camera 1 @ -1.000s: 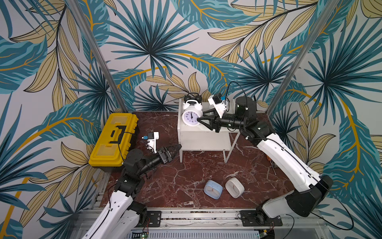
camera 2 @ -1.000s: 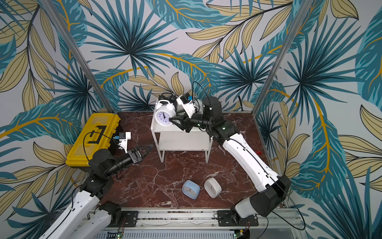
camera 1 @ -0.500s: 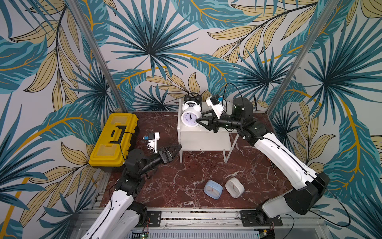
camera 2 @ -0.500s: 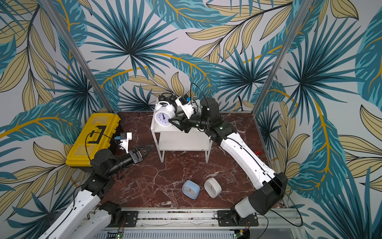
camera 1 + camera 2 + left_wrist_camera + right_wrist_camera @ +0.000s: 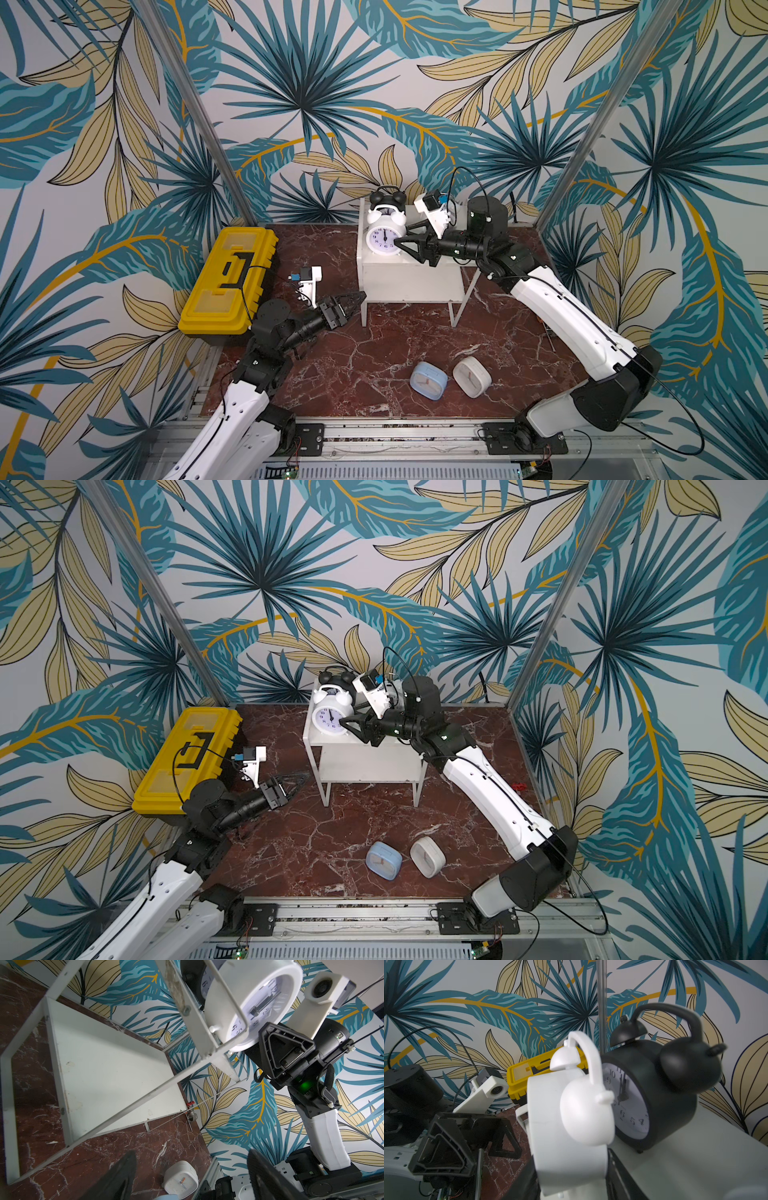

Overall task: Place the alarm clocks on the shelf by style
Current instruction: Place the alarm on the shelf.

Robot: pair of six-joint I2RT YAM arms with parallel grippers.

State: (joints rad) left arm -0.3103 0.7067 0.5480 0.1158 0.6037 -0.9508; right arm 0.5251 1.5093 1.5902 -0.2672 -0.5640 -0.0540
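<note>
The white shelf (image 5: 409, 282) (image 5: 365, 766) stands at the back. On its top board a white twin-bell clock (image 5: 384, 239) (image 5: 328, 719) (image 5: 566, 1136) stands in front of a black one (image 5: 386, 199) (image 5: 654, 1095). My right gripper (image 5: 402, 235) (image 5: 571, 1176) is partly open around the white twin-bell clock, one finger on its face and one on its back. A light blue square clock (image 5: 428, 380) and a white square clock (image 5: 471, 376) (image 5: 180, 1180) lie on the tabletop near the front. My left gripper (image 5: 353, 301) (image 5: 191, 1153) hovers open and empty beside the shelf's front left leg.
A yellow toolbox (image 5: 228, 282) (image 5: 187, 758) sits at the left, close behind my left arm. The shelf's lower board (image 5: 108, 1076) carries nothing. Metal frame posts rise at both back corners, and a rail runs along the front edge.
My right wrist has shifted slightly down and to the left while staying at the white twin-bell clock, which remains on the top board. My left arm has barely moved.
</note>
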